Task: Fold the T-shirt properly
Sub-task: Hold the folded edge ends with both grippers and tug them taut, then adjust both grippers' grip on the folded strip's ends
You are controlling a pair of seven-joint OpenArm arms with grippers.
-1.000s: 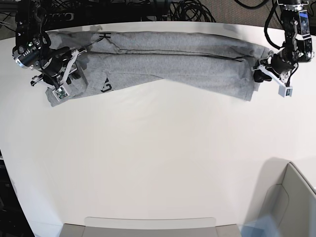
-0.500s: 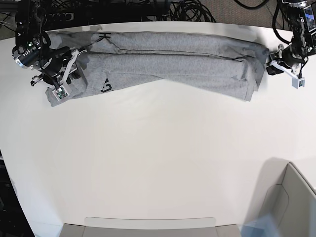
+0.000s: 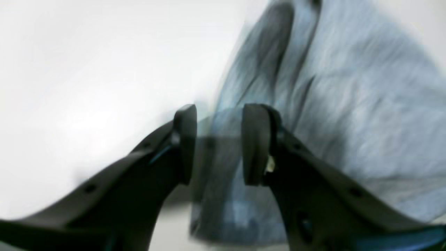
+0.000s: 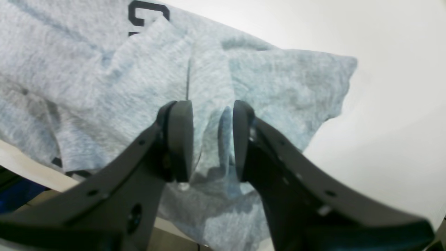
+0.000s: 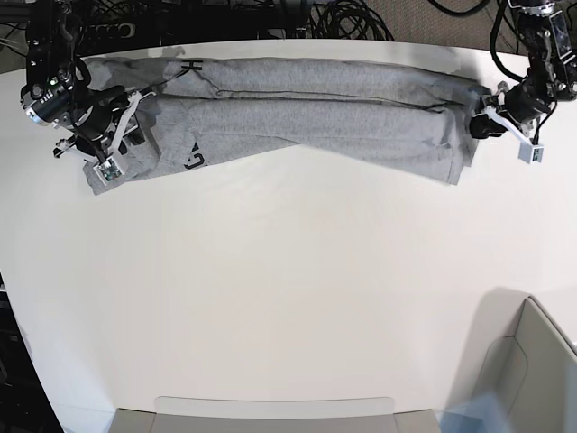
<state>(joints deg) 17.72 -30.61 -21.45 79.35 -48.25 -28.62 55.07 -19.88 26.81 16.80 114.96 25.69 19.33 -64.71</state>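
The heather-grey T-shirt (image 5: 297,113) lies as a long band across the table's far side, with black letters (image 5: 193,159) near its left end. My right gripper (image 4: 208,139) is at that left end (image 5: 115,144). Its jaws are close together with nothing between them, above the shirt (image 4: 212,87). My left gripper (image 3: 219,143) is at the shirt's right end (image 5: 476,128). The wrist view is blurred, and grey cloth (image 3: 348,104) fills the narrow gap between its jaws.
The white table (image 5: 288,298) stretches toward the front. A grey bin (image 5: 532,361) stands at the front right and a grey tray edge (image 5: 270,410) at the front. Black cables (image 5: 343,18) lie behind the table.
My left gripper swung out to the right, then came back left toward the shirt's right end. The right arm and the shirt's left end have not moved.
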